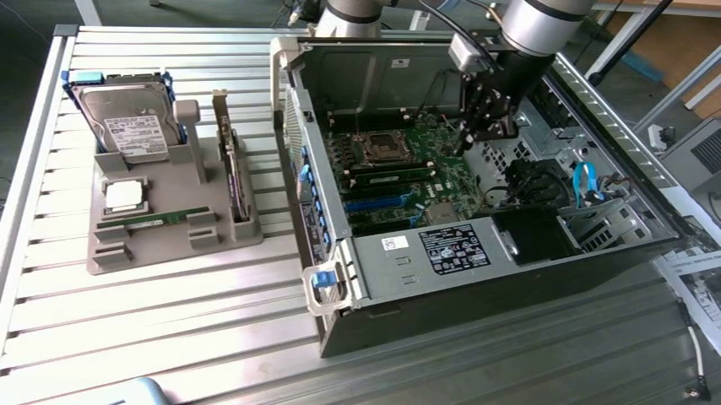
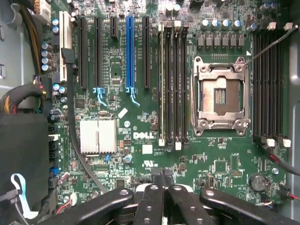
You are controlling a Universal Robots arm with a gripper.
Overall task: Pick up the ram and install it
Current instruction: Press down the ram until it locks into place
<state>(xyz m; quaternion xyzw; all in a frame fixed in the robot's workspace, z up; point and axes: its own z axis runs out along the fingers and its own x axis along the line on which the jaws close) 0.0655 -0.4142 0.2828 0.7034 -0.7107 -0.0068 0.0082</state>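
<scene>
Ram [image 1: 152, 221] stands on its long edge in the grey holder [image 1: 169, 245] on the slatted surface [image 1: 135, 337], well apart from the open PC case [image 1: 474, 278], toward the exterior view's left of it. You see its long axis running across the holder, one end toward the case and the other away from it, rising only slightly toward the case end. It sits just in front of the silver processor [image 1: 124, 196], with the hard drive [image 1: 133, 122] standing behind that and a wider card [image 1: 233, 173] upright on edge between the ram and the case.

Your end effector [image 1: 487, 126] hangs inside the case over the motherboard [image 1: 411, 181], far from the ram. Its fingers are closed together with nothing between them; in the wrist view the black finger links [image 2: 161, 197] meet at the middle, above the green board [image 2: 140, 112]. From there you look down on the empty processor socket [image 2: 220, 96] and the long black memory slots [image 2: 173, 82] beside it, which run parallel to the blue slot [image 2: 130, 51].
</scene>
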